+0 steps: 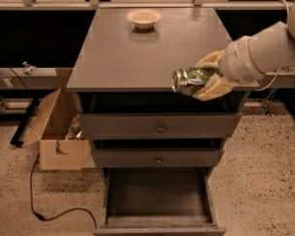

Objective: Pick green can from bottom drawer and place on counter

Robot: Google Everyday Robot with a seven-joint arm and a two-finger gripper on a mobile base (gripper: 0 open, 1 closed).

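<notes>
My gripper (207, 76) is shut on the green can (191, 79). It holds the can on its side in the air, at the front right edge of the counter (123, 53). The can's silver end faces left. The white arm reaches in from the right. The bottom drawer (158, 196) is pulled open below, and its dark floor shows nothing in it.
A cream bowl (143, 18) sits at the back of the counter. Two knobbed drawers (160, 128) are closed above the open one. An open cardboard box (56, 127) and a black cable (49, 205) lie on the floor at the left.
</notes>
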